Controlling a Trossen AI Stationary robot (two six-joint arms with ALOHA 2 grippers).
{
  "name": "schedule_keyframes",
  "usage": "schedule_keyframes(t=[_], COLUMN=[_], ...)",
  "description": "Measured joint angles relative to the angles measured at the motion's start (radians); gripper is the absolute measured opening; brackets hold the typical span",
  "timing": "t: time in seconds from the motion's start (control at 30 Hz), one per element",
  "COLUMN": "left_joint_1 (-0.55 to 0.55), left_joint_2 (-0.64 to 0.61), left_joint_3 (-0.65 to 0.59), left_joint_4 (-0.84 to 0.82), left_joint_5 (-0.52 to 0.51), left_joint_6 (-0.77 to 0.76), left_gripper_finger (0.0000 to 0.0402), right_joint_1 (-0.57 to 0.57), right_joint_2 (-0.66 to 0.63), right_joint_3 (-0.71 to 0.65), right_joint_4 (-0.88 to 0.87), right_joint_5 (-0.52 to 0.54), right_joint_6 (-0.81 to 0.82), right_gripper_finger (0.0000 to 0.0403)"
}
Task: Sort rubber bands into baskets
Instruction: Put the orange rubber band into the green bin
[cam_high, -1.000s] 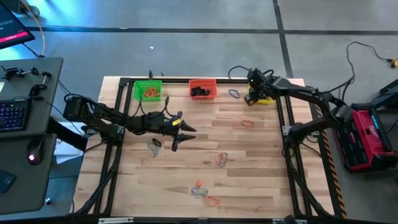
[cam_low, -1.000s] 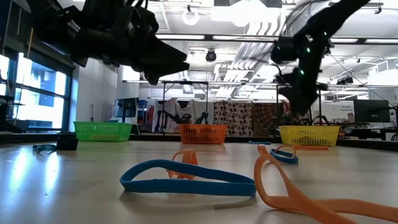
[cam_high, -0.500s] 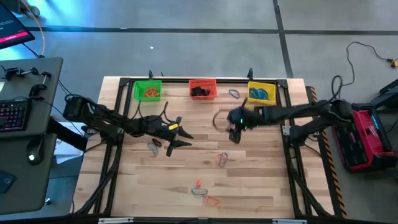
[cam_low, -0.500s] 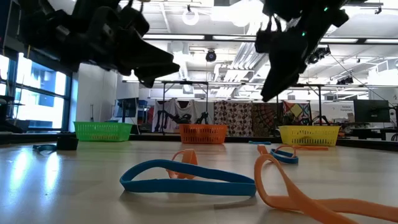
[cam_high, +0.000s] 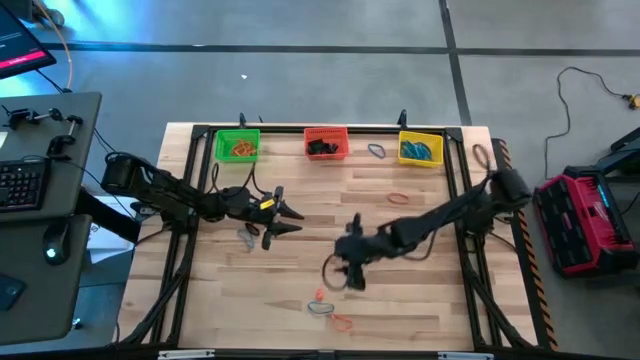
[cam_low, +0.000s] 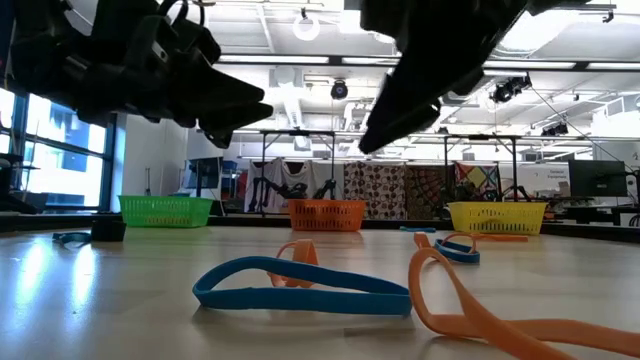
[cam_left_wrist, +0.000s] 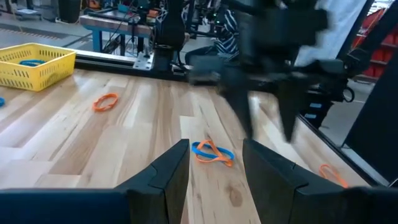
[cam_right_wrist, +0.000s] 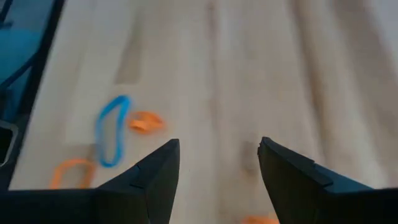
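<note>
Along the upper edge of the table in the high view stand three mesh baskets. The green basket (cam_high: 237, 146), left of centre, holds orange bands; the red-orange basket (cam_high: 326, 142), at the middle, holds dark ones; the yellow basket (cam_high: 421, 148), to the right, holds blue ones.

The loose rubber bands are thin, limp loops. A grey one (cam_high: 247, 233) lies left of centre, a grey-teal one (cam_high: 377, 150) sits between the red-orange and yellow baskets, and an orange one (cam_high: 399, 198) lies below the yellow basket. Toward the lower middle are a blue loop (cam_high: 320, 308) beside a small orange piece (cam_high: 319, 294) and another orange loop (cam_high: 343, 322) (the right wrist view shows this same group).

The left gripper (cam_high: 284, 220) reaches in from the left, held level above the wood at left-centre, fingers parted and empty. The right gripper (cam_high: 350, 277) stretches far across from the right edge to below centre, angled down toward the table, jaws half open with nothing between them.
</note>
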Motion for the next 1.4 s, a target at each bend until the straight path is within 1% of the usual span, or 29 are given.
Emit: schedule_keyframes(t=[0.17,0.3,0.43,0.53,0.6,0.73,0.83,0.9,1.2,1.27,1.4], left_joint_1=[0.003,0.003,0.003,0.003,0.003,0.003,0.003,0.003,0.003,0.003,0.003], left_joint_2=[0.0,0.0,0.0,0.0,0.0,0.0,0.0,0.0,0.0,0.0,0.0], left_joint_3=[0.0,0.0,0.0,0.0,0.0,0.0,0.0,0.0,0.0,0.0,0.0], left_joint_4=[0.001,0.001,0.005,0.004,0.003,-0.002,-0.003,-0.003,-0.004,-0.004,-0.005], left_joint_5=[-0.004,-0.029,-0.068,-0.069,-0.069,-0.069,-0.069,-0.069,-0.069,-0.069,-0.069], left_joint_6=[0.006,0.026,0.025,0.024,0.018,0.01,0.009,0.009,0.012,0.017,0.018], left_gripper_finger=[0.0142,0.0142,0.0142,0.0142,0.0142,0.0142,0.0142,0.0142,0.0142,0.0142,0.0142], right_joint_1=[0.058,0.058,0.034,0.012,-0.002,-0.018,-0.026,-0.029,-0.035,-0.038,-0.049], right_joint_2=[0.142,0.223,0.279,0.315,0.339,0.37,0.374,0.374,0.374,0.374,0.363], right_joint_3=[0.124,0.187,0.204,0.204,0.204,0.204,0.204,0.204,0.204,0.204,0.204], right_joint_4=[-0.004,-0.002,0.05,0.096,0.121,0.155,0.155,0.155,0.129,0.129,0.111], right_joint_5=[-0.068,-0.123,-0.237,-0.308,-0.337,-0.361,-0.369,-0.369,-0.373,-0.373,-0.372], right_joint_6=[-0.072,-0.119,-0.15,-0.172,-0.182,-0.198,-0.202,-0.205,-0.22,-0.224,-0.23], right_gripper_finger=[0.0206,0.0206,0.0206,0.0206,0.0205,0.0199,0.0179,0.0157,0.0014,0.0006,0.0007])
